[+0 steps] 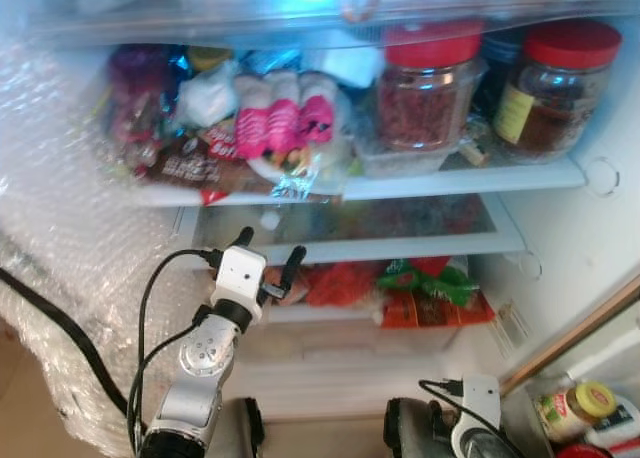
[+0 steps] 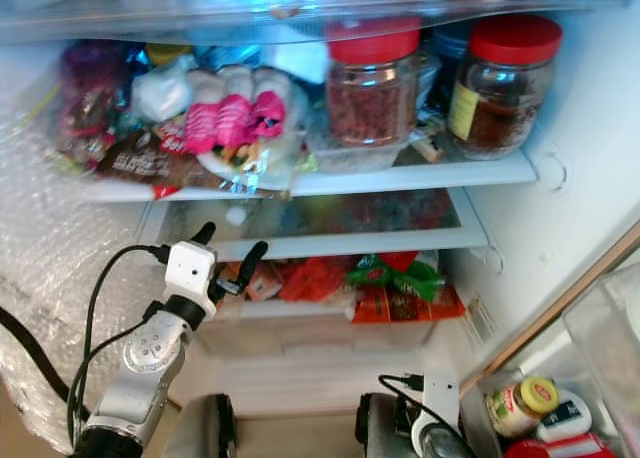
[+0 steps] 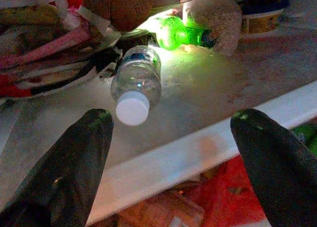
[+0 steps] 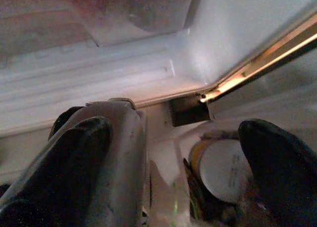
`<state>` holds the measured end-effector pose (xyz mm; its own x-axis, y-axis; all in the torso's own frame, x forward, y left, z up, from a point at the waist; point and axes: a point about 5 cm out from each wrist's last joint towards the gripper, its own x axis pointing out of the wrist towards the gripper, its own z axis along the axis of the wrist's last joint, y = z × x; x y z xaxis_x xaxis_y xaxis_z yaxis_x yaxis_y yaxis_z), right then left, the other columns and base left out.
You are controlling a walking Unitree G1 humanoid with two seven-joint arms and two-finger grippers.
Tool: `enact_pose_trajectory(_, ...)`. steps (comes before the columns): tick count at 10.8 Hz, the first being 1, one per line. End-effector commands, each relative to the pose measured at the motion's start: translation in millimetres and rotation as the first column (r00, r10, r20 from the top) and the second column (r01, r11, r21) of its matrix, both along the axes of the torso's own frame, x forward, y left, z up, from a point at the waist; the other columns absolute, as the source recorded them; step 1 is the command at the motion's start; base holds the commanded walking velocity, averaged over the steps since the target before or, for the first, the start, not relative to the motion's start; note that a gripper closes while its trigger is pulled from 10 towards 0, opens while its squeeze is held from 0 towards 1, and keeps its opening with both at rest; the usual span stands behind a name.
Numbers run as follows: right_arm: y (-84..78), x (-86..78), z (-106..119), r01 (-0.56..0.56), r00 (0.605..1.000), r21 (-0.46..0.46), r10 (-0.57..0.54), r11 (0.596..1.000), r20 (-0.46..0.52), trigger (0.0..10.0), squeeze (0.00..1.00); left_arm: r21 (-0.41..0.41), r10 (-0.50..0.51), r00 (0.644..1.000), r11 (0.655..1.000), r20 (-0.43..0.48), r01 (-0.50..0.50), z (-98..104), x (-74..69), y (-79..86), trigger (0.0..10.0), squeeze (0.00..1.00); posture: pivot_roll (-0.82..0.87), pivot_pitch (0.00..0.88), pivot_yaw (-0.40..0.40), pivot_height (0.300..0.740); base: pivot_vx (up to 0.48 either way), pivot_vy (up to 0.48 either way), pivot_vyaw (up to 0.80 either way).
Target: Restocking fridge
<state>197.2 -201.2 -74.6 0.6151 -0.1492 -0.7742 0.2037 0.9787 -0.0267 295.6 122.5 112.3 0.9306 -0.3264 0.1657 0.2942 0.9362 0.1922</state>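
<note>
The left gripper (image 3: pixel 168 152), fingers spread, faces a small water bottle (image 3: pixel 136 83) lying on its side — probably light, slick, best pinched mid-body.

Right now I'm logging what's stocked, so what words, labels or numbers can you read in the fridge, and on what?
None can be read.
Yellow label on the right red-lidded jar: blurred.
Print on the pink packets: blurred.
Red label on the yellow-capped jar in the door: too small.
Water bottle ahead of the left gripper: nothing legible.

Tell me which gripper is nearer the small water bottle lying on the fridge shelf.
Left. The left gripper is raised at the shelf edge, fingers open, facing the water bottle just ahead. The right gripper is open, low by the fridge's bottom corner, well below that shelf.
</note>
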Motion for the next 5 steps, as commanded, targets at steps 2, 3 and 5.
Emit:
enact_pose_trajectory(2,13.3,-34.8,-19.8,0.007,0.988,0.055,0.001,0.998,-0.152,10.0,0.0,0.013,-0.002,1.0,1.0,0.004,0.002,-1.0,-1.0,0.5,10.0,0.0,-0.01,0.086,0.063,0.586,-0.48,0.0,0.0)
enact_pose_trajectory(3,13.5,-34.7,-19.8,0.007,0.988,0.056,0.001,0.998,-0.152,10.0,0.0,0.014,-0.002,1.0,1.0,0.005,0.002,-0.9,-1.0,0.7,10.0,0.0,-0.01,0.087,0.062,0.586,-0.48,0.0,0.0)
enact_pose_trajectory(5,13.7,-34.6,-19.8,0.007,0.989,0.056,0.001,0.998,-0.151,10.0,0.0,0.014,-0.003,1.0,1.0,0.005,0.003,-1.0,-1.0,0.9,10.0,0.0,-0.01,0.088,0.062,0.586,-0.48,0.0,0.0)
